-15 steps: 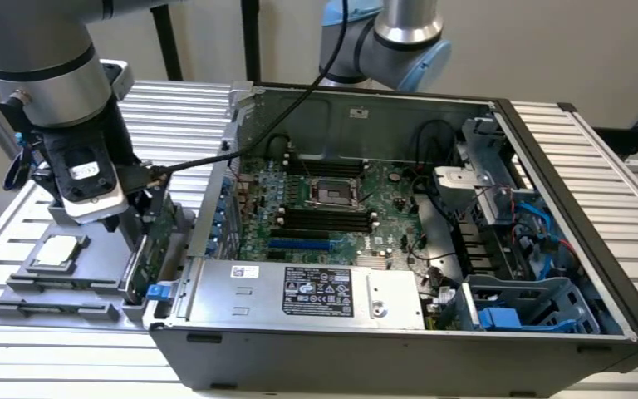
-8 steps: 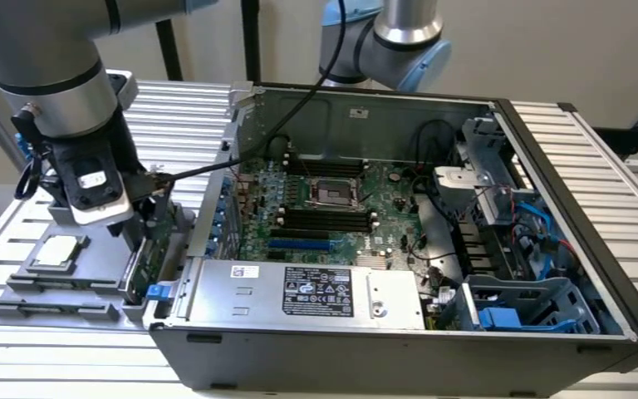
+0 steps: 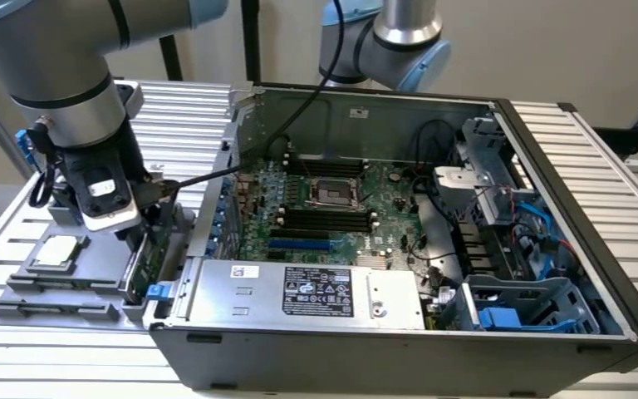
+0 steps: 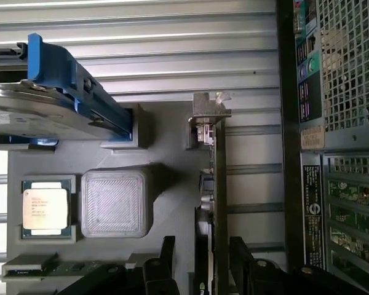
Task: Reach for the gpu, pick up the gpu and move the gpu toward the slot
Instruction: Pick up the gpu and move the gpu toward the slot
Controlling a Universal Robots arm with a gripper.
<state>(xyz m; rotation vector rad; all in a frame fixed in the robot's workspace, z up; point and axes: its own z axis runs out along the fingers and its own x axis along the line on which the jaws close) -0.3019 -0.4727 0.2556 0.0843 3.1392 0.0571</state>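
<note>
**Green gpu [image 4: 219,175] on edge in its tray, gripper [image 4: 203,243] spread around it**

The gpu stands on its long edge in a slot of the grey parts tray [image 4: 172,147]. Its silver bracket [image 4: 209,114] is at the end far from the gripper. The two black fingers [image 4: 167,252] are apart, one on each side of the card. A clear gap shows at one finger. The other is just beside the board, and whether it touches cannot be told. The card sits down in the tray, not lifted.

A square grey block [image 4: 115,203] shares the tray and sits close beside the card. Past the block lies a CPU chip [image 4: 45,211], with a narrow green memory stick [image 4: 49,268] and a hard drive with blue rails [image 4: 49,107] further out.

In the exterior view the arm comes down at the exterior view's left of the open computer case [image 3: 408,353], on a slatted aluminium table [image 4: 141,43]. The case's perforated wall [image 4: 350,67] rises between the tray and the motherboard [image 3: 331,199]. A black cable [image 3: 213,174] runs from the wrist across the case rim. The power supply [image 3: 296,293] fills the corner of the case nearest the tray.
</note>
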